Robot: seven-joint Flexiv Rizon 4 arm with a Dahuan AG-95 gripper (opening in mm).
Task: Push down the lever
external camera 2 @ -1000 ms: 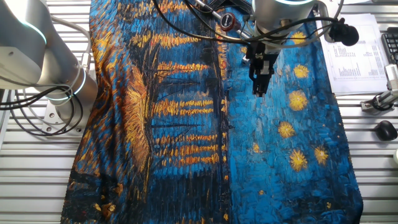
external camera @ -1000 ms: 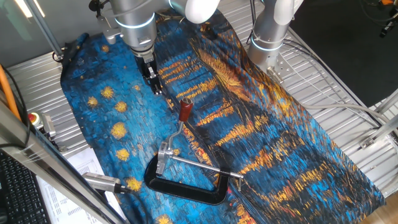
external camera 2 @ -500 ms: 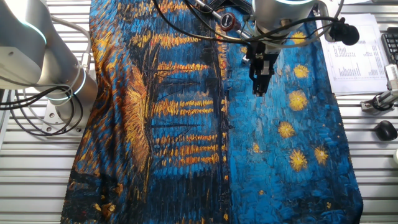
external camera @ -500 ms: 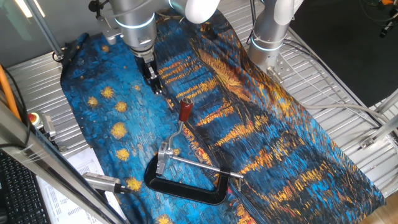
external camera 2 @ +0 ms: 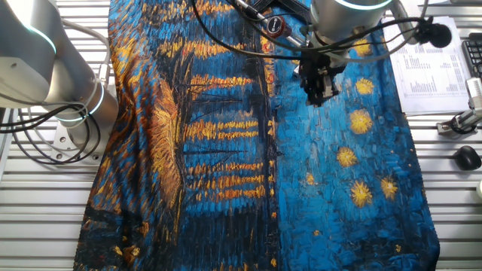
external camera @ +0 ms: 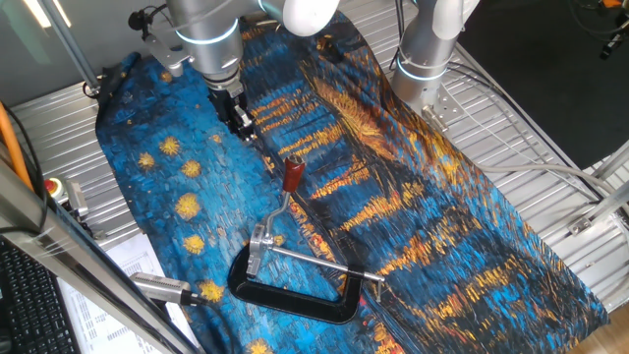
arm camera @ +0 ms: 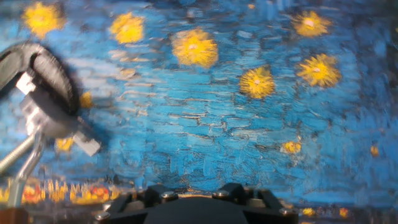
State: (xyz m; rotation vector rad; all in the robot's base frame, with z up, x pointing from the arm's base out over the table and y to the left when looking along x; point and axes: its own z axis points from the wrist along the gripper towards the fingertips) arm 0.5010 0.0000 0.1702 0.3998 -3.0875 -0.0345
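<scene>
Task not started: lever [external camera: 288, 193] raised, its knob up beside the clamp [external camera: 295, 285] on the tabletop cloth [external camera: 413, 216], end effector [external camera: 243, 126] empty, fingers partly open, hovering apart from it; reach and push remain.

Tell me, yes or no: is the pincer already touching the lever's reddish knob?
No. In one fixed view the pincer hangs over the cloth, apart from the lever, whose knob is untouched.

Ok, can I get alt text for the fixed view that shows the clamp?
The gripper hangs above a blue and orange painted cloth, up-frame of the lever, whose reddish-brown knob points toward it without touching. The lever hinges on a silver bracket on a black C-clamp near the front edge.
</scene>
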